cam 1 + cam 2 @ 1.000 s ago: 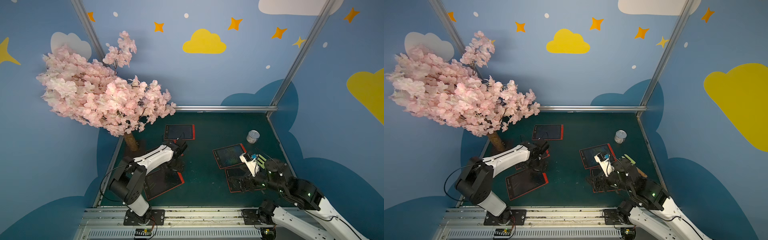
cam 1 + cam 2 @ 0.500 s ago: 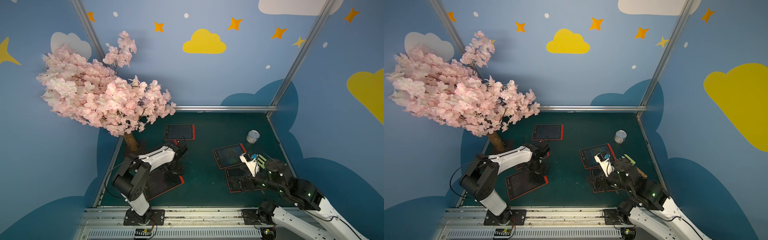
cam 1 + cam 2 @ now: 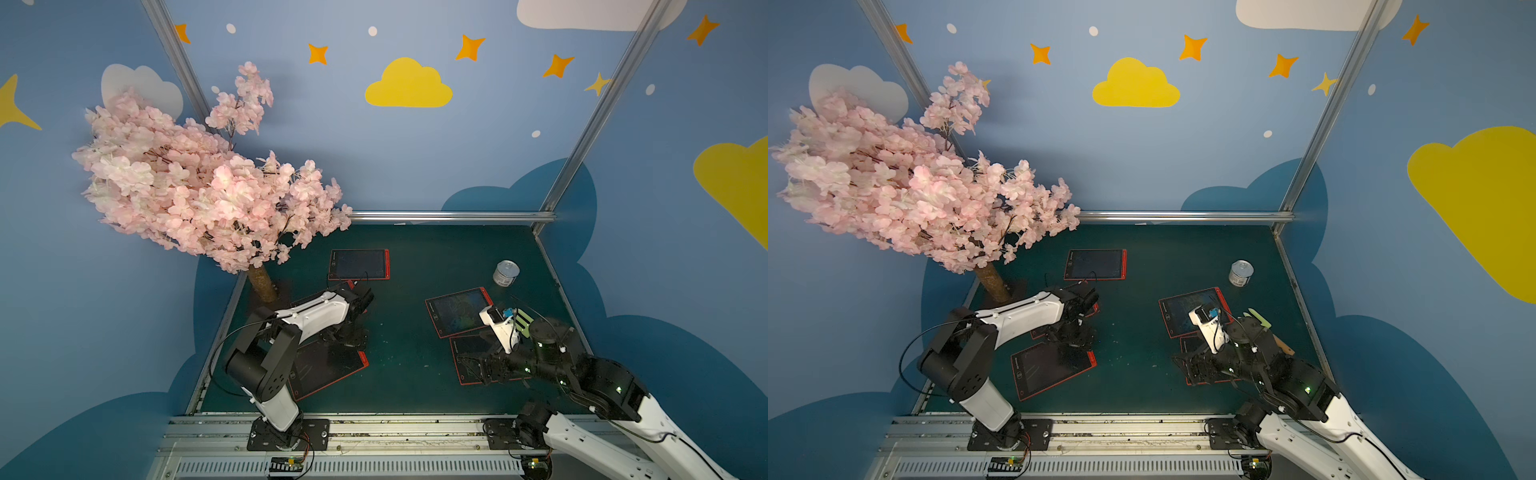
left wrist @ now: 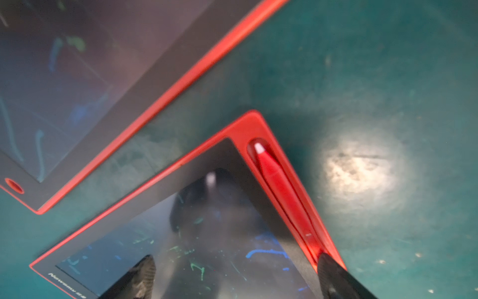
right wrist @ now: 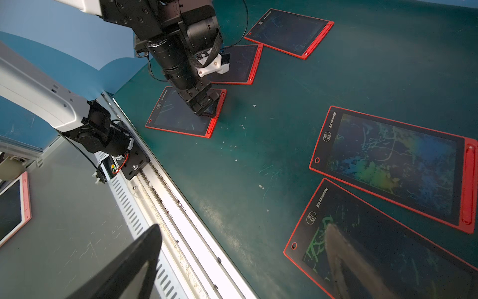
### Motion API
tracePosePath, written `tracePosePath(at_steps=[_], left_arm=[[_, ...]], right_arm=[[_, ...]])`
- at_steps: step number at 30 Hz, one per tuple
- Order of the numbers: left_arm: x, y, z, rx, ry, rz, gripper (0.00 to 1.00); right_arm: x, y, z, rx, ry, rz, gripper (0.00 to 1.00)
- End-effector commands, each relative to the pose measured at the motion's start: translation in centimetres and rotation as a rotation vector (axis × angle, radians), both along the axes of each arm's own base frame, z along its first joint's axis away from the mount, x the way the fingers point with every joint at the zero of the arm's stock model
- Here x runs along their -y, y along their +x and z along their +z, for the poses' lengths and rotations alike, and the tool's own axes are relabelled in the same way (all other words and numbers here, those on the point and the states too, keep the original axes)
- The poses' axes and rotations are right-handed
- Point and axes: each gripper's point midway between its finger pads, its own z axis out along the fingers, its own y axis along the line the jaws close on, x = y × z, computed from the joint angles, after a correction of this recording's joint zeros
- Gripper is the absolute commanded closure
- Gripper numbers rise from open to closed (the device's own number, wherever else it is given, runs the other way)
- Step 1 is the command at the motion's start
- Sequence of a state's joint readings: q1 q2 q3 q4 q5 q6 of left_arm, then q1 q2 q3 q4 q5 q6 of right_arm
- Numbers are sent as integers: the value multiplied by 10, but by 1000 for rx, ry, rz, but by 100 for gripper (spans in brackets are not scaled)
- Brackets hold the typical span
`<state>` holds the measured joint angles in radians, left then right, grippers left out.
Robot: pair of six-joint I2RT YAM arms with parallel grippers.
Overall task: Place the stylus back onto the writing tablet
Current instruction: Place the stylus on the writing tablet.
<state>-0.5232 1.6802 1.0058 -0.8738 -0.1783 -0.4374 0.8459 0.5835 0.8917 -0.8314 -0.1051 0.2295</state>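
Observation:
A red stylus [image 4: 282, 191] with a white tip lies in the slot along the red edge of a writing tablet [image 4: 144, 233]. My left gripper [image 4: 238, 277] hangs open just above that tablet, one fingertip [image 4: 333, 274] over the stylus's rear end. In both top views this is the front-left tablet [image 3: 328, 370] [image 3: 1050, 368], with the left gripper [image 3: 349, 334] over its far right corner. My right gripper [image 5: 243, 233] stands open and empty low over the front-right tablet [image 3: 471, 359], also seen in the right wrist view [image 5: 388, 253].
More red-framed tablets lie at the back [image 3: 359, 264], under the left arm [image 4: 77, 77] and at mid right [image 3: 459, 311]. A tin can [image 3: 505, 273] stands at the back right. A pink blossom tree [image 3: 199, 187] overhangs the left corner. A metal rail [image 3: 374, 424] runs along the front.
The left arm has shifted slightly over the front-left tablet, its gripper staying open. The right arm has not moved.

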Motion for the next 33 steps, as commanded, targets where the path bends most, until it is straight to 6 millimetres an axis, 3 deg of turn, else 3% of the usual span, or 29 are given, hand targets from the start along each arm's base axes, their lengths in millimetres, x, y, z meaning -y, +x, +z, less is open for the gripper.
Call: tracePosePath(at_steps=[1,21,28,33], left_arm=[[-6,2,7,16,0,18,3],[-5,2,-18,-22,-3,50,3],[-8,2,-17,-28,16,53,3],[-15,12,-3,8,11,72,4]], right_arm=[[2,-1,-2,-7,-1,-4,3],[3,-2,-2,-5,1,-8,3],[3,-2,-1,-4,1,-7,3],[3,-2,-1,-3,3,-8,3]])
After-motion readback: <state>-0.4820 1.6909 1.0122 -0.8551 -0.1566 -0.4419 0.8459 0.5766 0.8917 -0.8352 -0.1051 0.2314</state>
